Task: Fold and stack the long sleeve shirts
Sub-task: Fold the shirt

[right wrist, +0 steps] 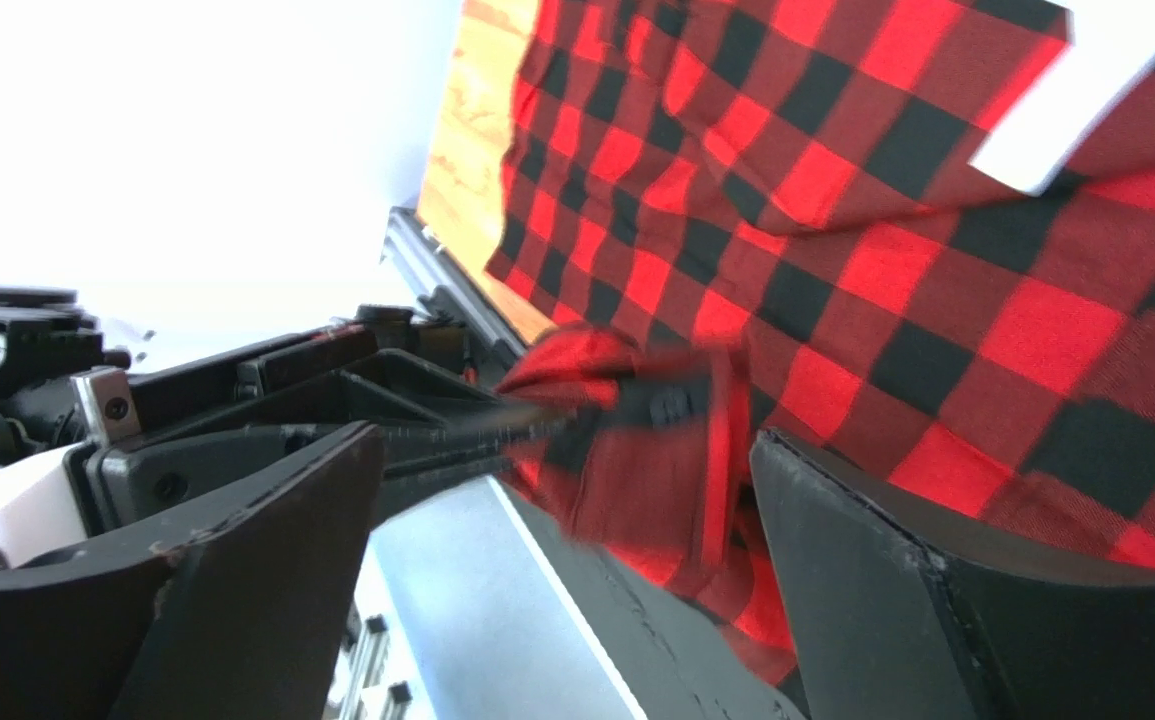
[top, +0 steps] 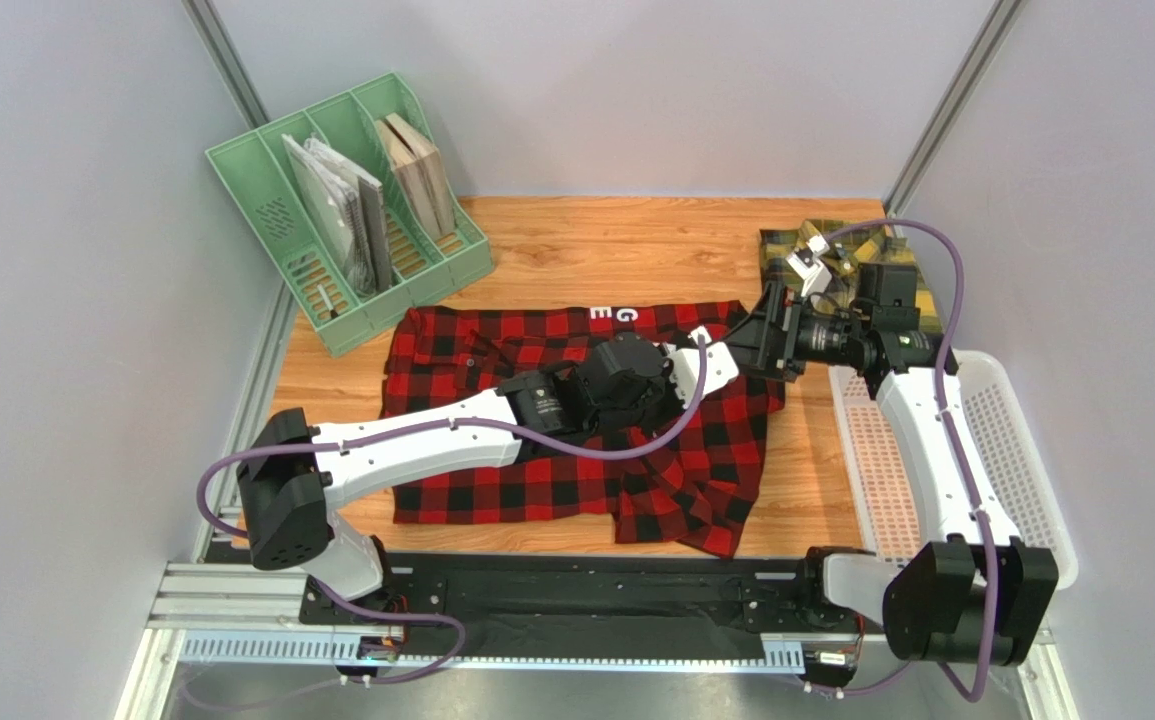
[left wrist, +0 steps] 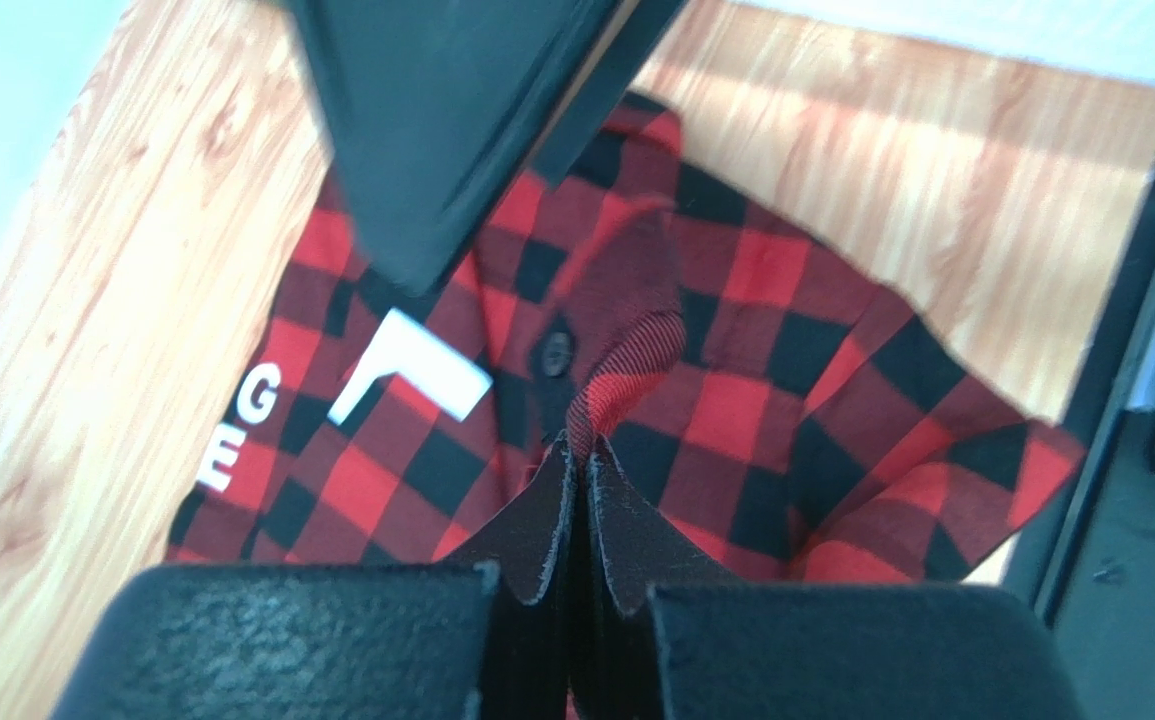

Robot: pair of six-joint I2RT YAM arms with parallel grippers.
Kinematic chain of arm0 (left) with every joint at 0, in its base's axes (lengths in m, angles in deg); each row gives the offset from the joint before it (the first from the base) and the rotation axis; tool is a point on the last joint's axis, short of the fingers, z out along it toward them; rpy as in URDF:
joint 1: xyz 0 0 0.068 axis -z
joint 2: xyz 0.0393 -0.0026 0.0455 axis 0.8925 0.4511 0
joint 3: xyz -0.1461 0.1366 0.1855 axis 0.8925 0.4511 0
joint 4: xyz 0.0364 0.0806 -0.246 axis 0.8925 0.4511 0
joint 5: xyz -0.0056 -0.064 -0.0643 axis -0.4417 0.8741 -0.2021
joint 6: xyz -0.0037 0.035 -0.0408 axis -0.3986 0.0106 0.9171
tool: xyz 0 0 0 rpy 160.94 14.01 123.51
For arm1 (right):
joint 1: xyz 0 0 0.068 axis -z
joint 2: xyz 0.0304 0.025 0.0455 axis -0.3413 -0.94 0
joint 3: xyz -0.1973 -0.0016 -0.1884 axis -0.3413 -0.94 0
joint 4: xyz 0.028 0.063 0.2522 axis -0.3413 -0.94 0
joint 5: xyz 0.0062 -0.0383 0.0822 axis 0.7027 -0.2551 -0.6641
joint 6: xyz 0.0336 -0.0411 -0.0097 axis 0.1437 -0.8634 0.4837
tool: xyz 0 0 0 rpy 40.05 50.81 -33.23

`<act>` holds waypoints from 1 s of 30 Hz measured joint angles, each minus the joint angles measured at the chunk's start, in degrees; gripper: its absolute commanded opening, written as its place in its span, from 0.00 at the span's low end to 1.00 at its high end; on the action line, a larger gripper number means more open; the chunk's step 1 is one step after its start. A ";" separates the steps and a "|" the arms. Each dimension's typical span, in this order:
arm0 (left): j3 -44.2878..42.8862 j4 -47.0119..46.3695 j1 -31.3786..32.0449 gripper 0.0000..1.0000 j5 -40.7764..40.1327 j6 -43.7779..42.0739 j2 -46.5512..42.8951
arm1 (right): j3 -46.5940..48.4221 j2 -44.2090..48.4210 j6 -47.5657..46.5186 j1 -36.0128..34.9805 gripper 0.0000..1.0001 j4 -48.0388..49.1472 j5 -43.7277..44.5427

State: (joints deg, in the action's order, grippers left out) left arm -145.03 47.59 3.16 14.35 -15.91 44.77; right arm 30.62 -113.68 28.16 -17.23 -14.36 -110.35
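The red-and-black check shirt (top: pixel 688 465) lies spread across the middle of the wooden table, its white block letters (top: pixel 616 315) at the far edge. My left gripper (top: pixel 711 348) is over its right side, shut on a raised fold of red fabric (left wrist: pixel 586 450); the shirt (left wrist: pixel 749 390) lies below it. My right gripper (top: pixel 761 333) is just to the right of the left one, open, with that pinched cloth (right wrist: pixel 643 450) between its wide jaws, not touching them. The yellow-and-dark-green check shirt (top: pixel 839 248) lies folded at the back right, partly hidden by the right arm.
A green file rack (top: pixel 343 210) with books stands at the back left. A white slotted basket (top: pixel 1019 450) sits along the right edge. A black rail (top: pixel 583 585) runs along the near edge. Grey walls enclose the table.
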 measured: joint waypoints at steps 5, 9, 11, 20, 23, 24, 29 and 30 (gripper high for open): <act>1.70 -0.37 0.00 0.03 -2.27 -1.81 -0.20 | -3.21 4.66 1.40 0.48 1.00 -3.21 5.16; 1.70 -1.55 0.00 0.03 -3.06 -3.13 -0.20 | -7.80 6.01 5.25 0.48 1.00 -3.04 6.40; 1.70 -2.16 0.00 0.03 -3.15 -3.65 -0.20 | -10.58 5.86 9.55 0.33 1.00 -1.09 5.95; 1.68 -3.10 0.02 0.04 -1.95 -5.81 -0.09 | -12.81 0.15 26.77 -1.88 0.44 13.44 2.32; 1.68 -3.15 0.13 0.04 -1.62 -6.88 0.15 | -12.59 -0.37 29.51 -2.25 0.04 16.35 1.62; 1.68 -3.13 0.17 0.06 -1.62 -7.08 0.22 | -12.50 -0.37 30.16 -2.25 0.00 17.14 1.49; 0.11 -0.42 0.39 0.99 -1.66 -7.93 0.39 | -10.34 -0.70 29.05 -2.27 0.00 16.65 1.14; -1.55 2.08 0.35 0.99 -1.55 -8.46 0.48 | -8.79 -1.11 27.28 -2.27 0.00 15.32 1.16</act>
State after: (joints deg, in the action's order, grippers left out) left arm -146.59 49.67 3.51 12.80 -24.37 45.25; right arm 21.83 -114.80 55.44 -19.51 0.96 -109.19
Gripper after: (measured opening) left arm 0.349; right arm 0.007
